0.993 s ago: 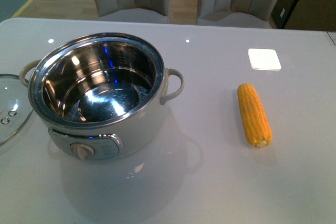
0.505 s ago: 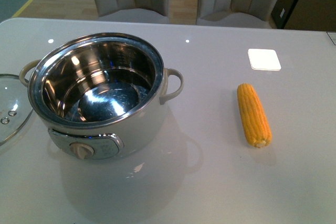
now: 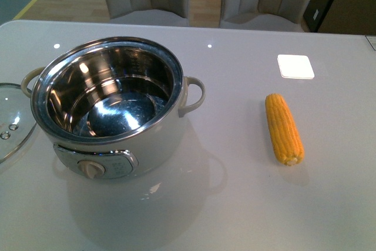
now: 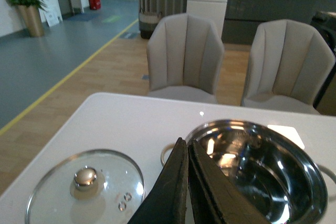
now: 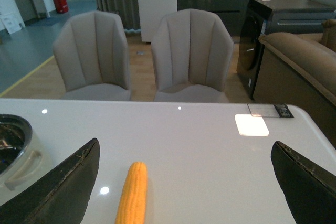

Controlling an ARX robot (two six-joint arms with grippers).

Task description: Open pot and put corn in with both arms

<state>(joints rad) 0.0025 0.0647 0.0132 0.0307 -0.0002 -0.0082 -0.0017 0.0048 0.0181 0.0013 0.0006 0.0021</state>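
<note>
no shift; corn [image 3: 284, 129] clear of pot [image 3: 161, 140]

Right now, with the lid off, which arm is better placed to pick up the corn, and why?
Right. The right gripper is open with the corn ahead of it, right of the pot. The left gripper is shut, near the lid.

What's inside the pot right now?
Nothing: the pot shows only bare steel bowl with reflections. Its near inner wall is hidden behind the rim. The corn lies on the table outside.
</note>
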